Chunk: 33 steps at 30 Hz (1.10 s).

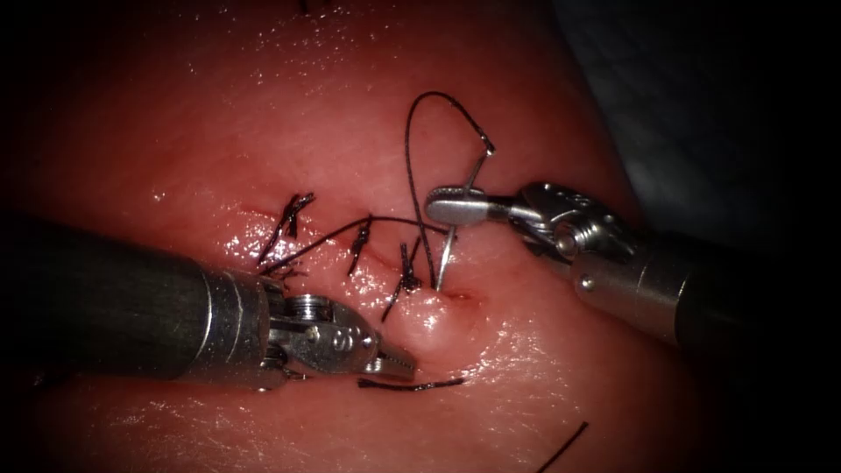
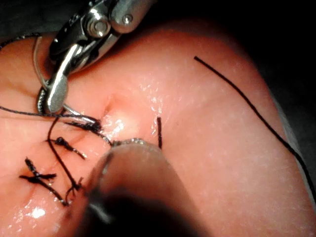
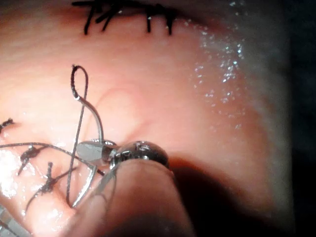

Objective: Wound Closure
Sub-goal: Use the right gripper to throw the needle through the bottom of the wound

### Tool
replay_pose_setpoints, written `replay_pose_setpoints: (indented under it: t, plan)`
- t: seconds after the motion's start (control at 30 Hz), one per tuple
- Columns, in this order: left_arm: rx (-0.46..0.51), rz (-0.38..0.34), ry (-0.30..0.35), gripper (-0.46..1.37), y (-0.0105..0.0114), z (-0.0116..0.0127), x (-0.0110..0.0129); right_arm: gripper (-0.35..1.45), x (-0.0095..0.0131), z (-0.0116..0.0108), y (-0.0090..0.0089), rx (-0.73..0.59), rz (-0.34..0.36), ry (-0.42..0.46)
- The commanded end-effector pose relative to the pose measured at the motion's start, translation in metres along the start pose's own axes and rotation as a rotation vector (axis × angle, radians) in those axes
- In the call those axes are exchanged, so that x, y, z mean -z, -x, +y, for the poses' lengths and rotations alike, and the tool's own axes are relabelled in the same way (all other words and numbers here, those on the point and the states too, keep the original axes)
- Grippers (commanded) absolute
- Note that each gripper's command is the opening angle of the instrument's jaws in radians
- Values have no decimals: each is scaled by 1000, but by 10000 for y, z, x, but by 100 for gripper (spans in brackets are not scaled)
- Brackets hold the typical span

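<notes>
my right end effector (image 1: pixel 451 208) is clamped on the needle (image 1: pixel 447 250) mid-curve, its tip entering the tissue (image 1: pixel 543 368) by the cut's (image 1: pixel 350 250) right end; my left end effector (image 1: pixel 396 361) is closed, holding nothing.

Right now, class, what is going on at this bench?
Two tools are stitching a cut in the tissue. The right tool holds the curved needle near mid-curve, its tip at the tissue by the cut's right end. Thread loops above. The left tool presses the tissue below and holds nothing.
</notes>
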Motion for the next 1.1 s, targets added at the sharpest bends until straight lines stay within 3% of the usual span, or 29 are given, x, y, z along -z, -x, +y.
replay_pose_setpoints:
  t: [0.03,0.53,1.1]
  plan:
    - [0,0,5,-35,0,0,1,-35,-1,0,0,-8,-2,-8]
    - [-1,0,6,-35,1,0,1,-35,-7,-9,26,-232,-34,-30]
    - [0,1,9,-35,-1,-2,3,-35,-11,-26,65,-281,-54,-45]
